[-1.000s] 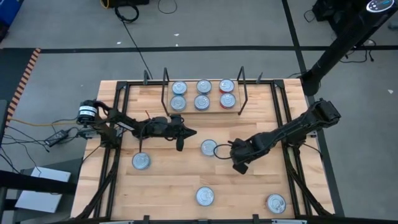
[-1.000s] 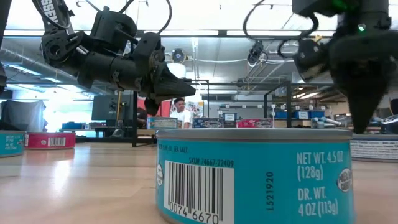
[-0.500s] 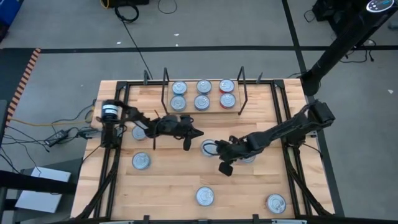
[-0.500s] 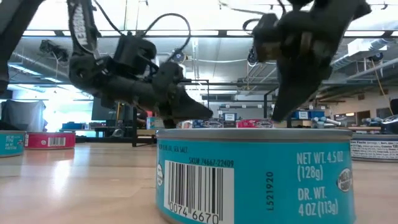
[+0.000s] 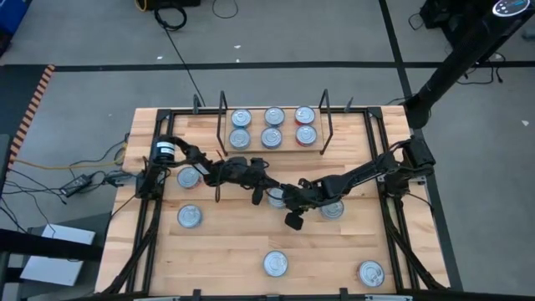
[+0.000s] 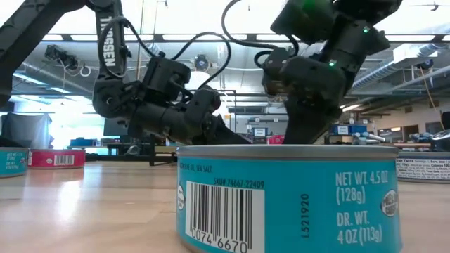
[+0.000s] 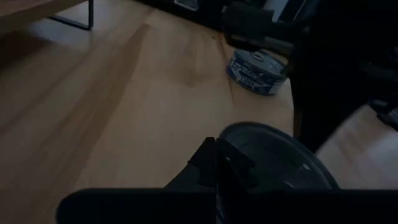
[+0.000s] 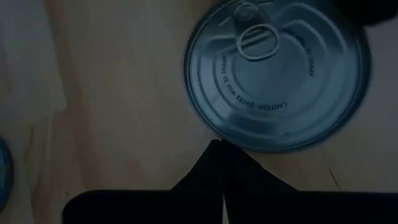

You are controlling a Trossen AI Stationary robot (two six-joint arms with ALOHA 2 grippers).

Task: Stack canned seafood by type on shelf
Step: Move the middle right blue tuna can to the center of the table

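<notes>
Both grippers are clenched empty over the middle of the table: the right gripper (image 5: 287, 203) hangs with its tips at the rim of a loose tin (image 8: 277, 78), and the left gripper (image 5: 262, 186) hovers beside the same tin on the other side. The step in hand appears to be the reach; next, one gripper must open and straddle it. Beyond them the shelf (image 5: 318, 146) holds six tins (image 5: 272, 127).

The middle tin (image 5: 275, 197) is hemmed in by both claws—left claw (image 5: 260, 199), right claw (image 5: 288, 201)—while the front surface (image 5: 226, 251) is left open.
</notes>
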